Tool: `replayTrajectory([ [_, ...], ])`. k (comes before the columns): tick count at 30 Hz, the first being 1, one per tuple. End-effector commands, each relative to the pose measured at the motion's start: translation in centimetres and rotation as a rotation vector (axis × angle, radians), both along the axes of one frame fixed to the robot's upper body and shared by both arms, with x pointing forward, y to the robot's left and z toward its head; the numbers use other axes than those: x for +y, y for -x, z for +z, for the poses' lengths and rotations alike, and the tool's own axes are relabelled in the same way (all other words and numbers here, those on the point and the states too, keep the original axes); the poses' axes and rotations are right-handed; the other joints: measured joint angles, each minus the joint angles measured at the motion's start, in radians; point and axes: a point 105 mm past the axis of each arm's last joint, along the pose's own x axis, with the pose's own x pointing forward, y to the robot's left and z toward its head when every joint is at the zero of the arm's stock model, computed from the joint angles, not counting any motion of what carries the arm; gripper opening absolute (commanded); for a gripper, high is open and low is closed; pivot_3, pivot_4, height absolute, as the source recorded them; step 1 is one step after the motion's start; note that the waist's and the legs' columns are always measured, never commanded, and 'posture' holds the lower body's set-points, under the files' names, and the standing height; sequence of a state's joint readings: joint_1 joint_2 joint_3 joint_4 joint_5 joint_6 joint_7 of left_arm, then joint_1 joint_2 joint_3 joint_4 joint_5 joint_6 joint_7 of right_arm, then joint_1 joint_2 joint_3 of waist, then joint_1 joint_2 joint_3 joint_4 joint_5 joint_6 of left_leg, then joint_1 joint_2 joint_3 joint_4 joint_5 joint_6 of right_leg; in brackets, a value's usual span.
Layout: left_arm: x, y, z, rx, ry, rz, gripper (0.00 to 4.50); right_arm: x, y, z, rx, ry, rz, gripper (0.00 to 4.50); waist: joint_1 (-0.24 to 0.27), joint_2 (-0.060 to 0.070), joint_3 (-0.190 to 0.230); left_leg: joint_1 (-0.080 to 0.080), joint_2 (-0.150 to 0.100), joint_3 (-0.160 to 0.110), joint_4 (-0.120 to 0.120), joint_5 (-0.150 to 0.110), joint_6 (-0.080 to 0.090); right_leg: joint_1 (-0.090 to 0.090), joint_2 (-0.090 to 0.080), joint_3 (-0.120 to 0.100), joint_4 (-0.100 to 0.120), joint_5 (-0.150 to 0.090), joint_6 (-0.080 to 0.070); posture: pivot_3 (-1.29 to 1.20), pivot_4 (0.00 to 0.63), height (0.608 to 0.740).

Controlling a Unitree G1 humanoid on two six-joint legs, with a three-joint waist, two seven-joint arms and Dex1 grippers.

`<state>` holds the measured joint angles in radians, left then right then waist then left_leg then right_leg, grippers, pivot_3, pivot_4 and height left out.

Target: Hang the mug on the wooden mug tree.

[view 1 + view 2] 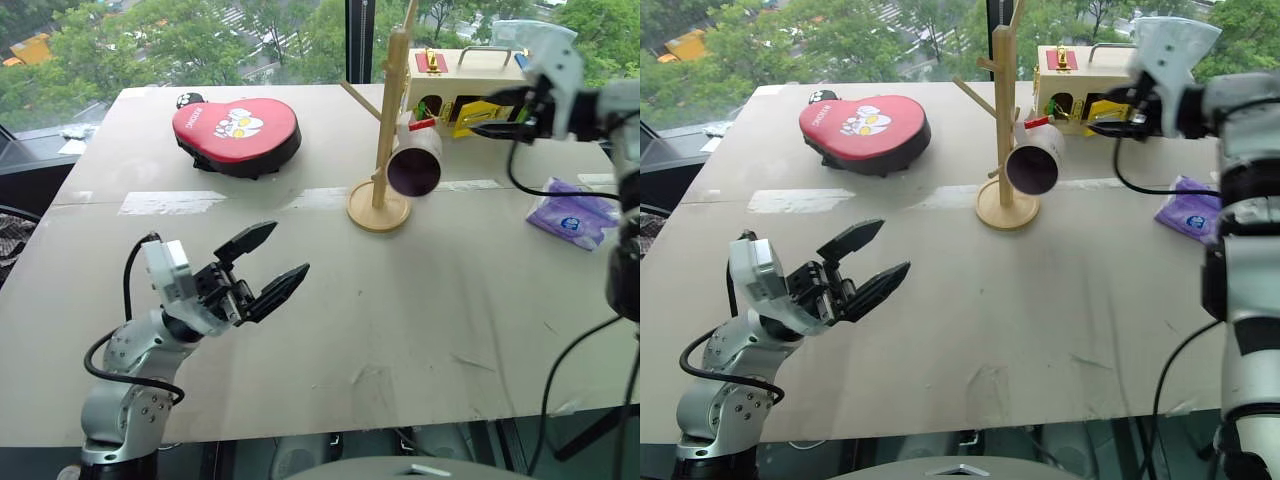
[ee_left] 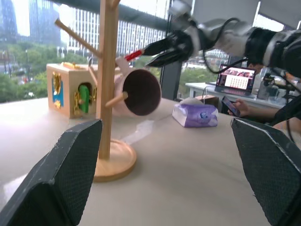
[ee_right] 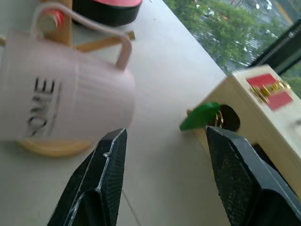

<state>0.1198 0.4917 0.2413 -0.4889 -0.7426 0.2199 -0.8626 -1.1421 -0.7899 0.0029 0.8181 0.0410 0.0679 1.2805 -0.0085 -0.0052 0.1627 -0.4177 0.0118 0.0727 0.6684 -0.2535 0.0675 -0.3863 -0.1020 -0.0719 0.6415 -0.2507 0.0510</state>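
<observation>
The cream mug (image 1: 415, 160) hangs by its loop handle on a red-tipped peg of the wooden mug tree (image 1: 389, 110), its dark maroon mouth facing the near table edge. In the right wrist view the mug (image 3: 61, 99) shows dark lettering on its side. My right gripper (image 1: 485, 113) is open and hovers just right of the mug, apart from it, with nothing between its fingers. My left gripper (image 1: 288, 250) is open and empty above the table's front left, pointing toward the mug tree (image 2: 108, 70).
A red heart-shaped pad (image 1: 237, 135) lies at the back left. A wooden box with coloured doors (image 1: 465, 90) stands behind the tree. A purple tissue pack (image 1: 572, 215) lies at the right. A person with a laptop (image 2: 237, 80) sits beyond the table.
</observation>
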Motion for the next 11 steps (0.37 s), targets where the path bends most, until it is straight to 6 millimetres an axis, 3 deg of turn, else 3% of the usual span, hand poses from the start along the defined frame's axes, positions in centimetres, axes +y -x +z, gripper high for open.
replayTrajectory([
  [1,0.2,-0.5,-0.8,0.07,-0.056,0.045,4.5,-2.0,4.5,-0.7,0.014,-0.053,-0.024,2.62,0.003,0.0,0.0,0.0,0.0,0.001,-0.001,0.0,0.0,0.0,-0.001,0.0,0.0,0.0,0.0,0.0,0.15,0.731],
  [3,0.6,-0.5,-1.3,0.114,-0.097,0.051,4.5,-3.2,8.2,-3.6,0.054,-0.075,-0.068,2.62,0.006,0.001,0.0,0.0,0.0,0.0,0.0,0.0,0.0,0.0,-0.001,0.0,0.001,0.0,0.0,0.0,0.15,0.731],
  [8,1.7,-0.2,-2.4,0.212,-0.169,0.033,4.5,-4.1,14.7,-8.5,0.118,-0.13,-0.238,2.62,-0.001,0.005,-0.001,0.003,0.001,0.0,0.0,0.0,0.0,0.001,-0.001,0.001,0.002,0.0,0.0,0.0,0.15,0.731],
  [11,1.9,-0.6,-2.5,0.238,-0.21,0.008,4.5,-3.7,17.0,-10.3,0.158,-0.189,-0.315,2.62,0.007,0.001,-0.003,0.005,0.002,-0.002,-0.001,-0.001,-0.001,0.004,0.0,-0.001,0.001,-0.001,0.001,0.0,0.15,0.731],
])
